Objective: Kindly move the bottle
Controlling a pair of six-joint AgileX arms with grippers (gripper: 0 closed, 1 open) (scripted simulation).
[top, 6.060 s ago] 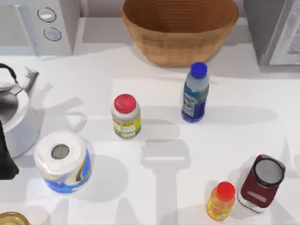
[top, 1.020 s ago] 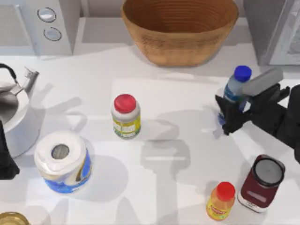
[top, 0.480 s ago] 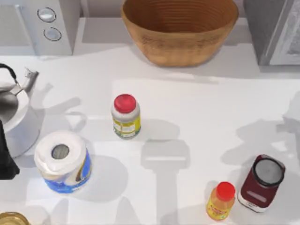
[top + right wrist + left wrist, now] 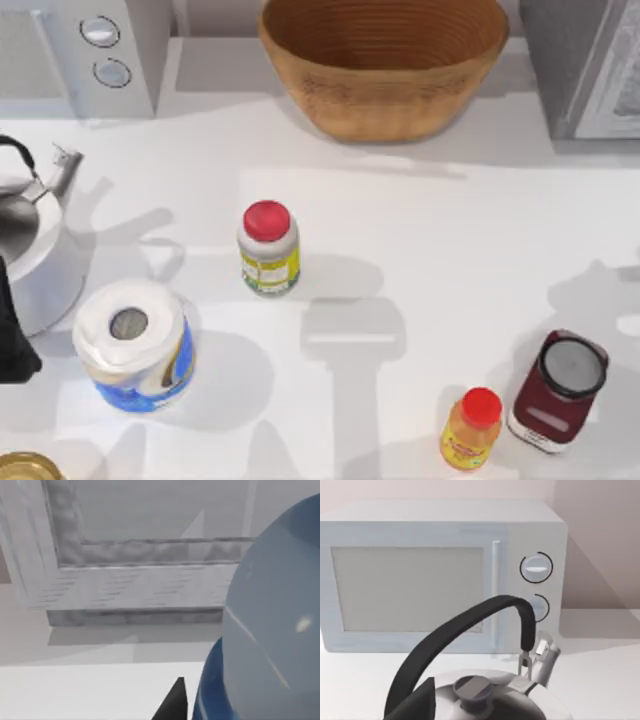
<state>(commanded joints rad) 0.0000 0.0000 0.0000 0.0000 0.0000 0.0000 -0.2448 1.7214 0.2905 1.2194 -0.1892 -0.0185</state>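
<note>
basket, kettle, microwave, paper roll

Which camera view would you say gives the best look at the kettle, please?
The left wrist view: the kettle sits close up, with its black handle arching over the lid knob and its spout toward the microwave. The top view catches just part of its body and handle at the table's left edge.

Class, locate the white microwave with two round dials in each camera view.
Top view: white microwave in top-left corner.
Left wrist view: centre, behind the steel black-handled kettle.
Right wrist view: faces the clear-blue plastic bottle instead.
Shared landmark: that kettle, at the top view's left edge.
</note>
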